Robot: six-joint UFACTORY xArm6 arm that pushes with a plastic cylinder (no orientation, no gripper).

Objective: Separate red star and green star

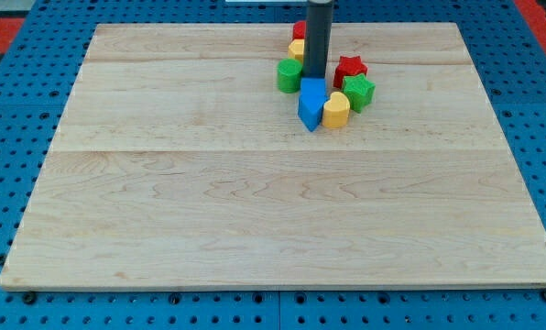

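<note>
A pale wooden board (255, 202) is laid on a blue pegboard (7, 165). No gripper is fitted; nothing is held. My tip (315, 78) is set at the blue block's (311, 104) top edge, just left of the red star (350, 68), which touches the green star (358, 91) below it.

rod: upright, entering from the view's top | my tip (316, 77): on the board, upper middle
</note>
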